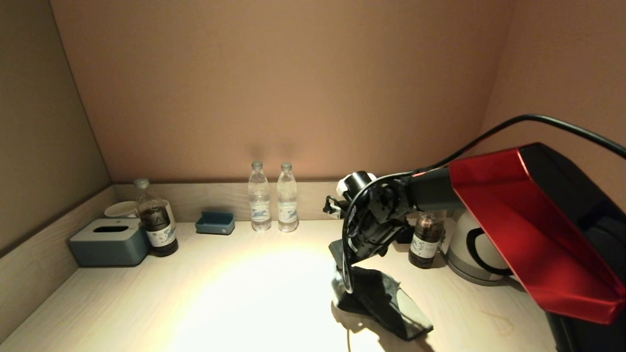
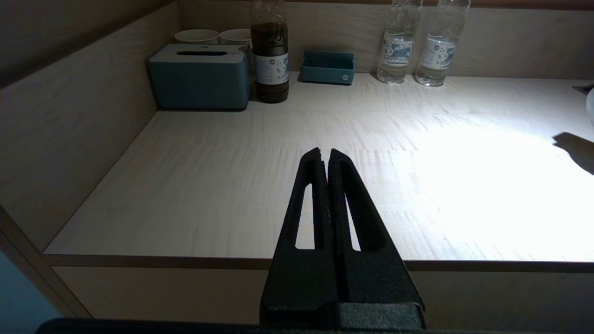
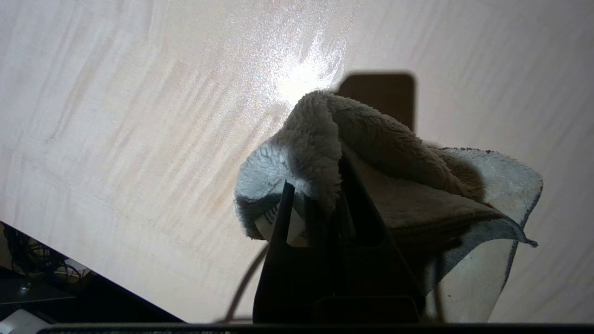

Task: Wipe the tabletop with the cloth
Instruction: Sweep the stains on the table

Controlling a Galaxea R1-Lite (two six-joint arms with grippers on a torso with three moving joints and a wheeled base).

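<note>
My right gripper (image 3: 320,204) was clenched on the cloth (image 3: 371,162) just above the tabletop (image 1: 244,293), left gripper (image 2: 325,155) clenched empty; I feared the thin pinch would slip while wiping.

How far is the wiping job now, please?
Done: the right tool is shut on the cloth. In hand: the cloth hangs down onto the tabletop on the right side. Left: no wiped area can be told apart. The left tool is parked, shut.

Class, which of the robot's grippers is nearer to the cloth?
Right. The right gripper is shut on the cloth; the left gripper hangs shut at the tabletop's near edge, well away.
</note>
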